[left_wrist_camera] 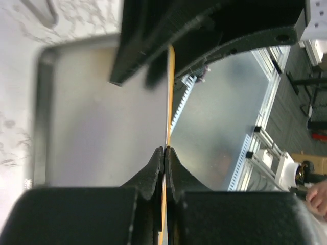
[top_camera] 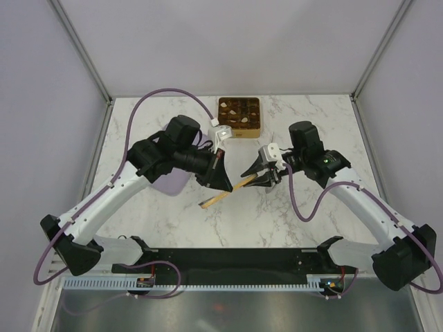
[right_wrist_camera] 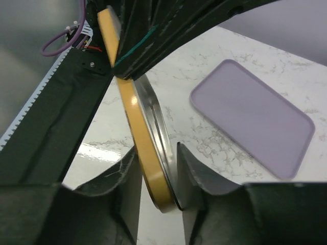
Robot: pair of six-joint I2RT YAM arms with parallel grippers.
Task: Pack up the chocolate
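The chocolate [top_camera: 243,108] lies as small brown and pale pieces in the compartments of the square gold tin [top_camera: 239,129] at the back of the table. A flat gold lid [top_camera: 223,196] hangs tilted above the table between both arms. My left gripper [top_camera: 223,178] is shut on one edge of it; in the left wrist view the lid [left_wrist_camera: 169,92] runs edge-on out of the closed fingertips [left_wrist_camera: 165,149]. My right gripper [top_camera: 257,177] has the opposite rim [right_wrist_camera: 145,148] between its fingers [right_wrist_camera: 157,149], and they are closing on it.
A flat lilac board [right_wrist_camera: 253,120] [top_camera: 176,181] lies on the marble table, partly under the left arm. A black rail and a metal sheet run along the near edge [top_camera: 228,256]. Grey walls enclose the sides and back.
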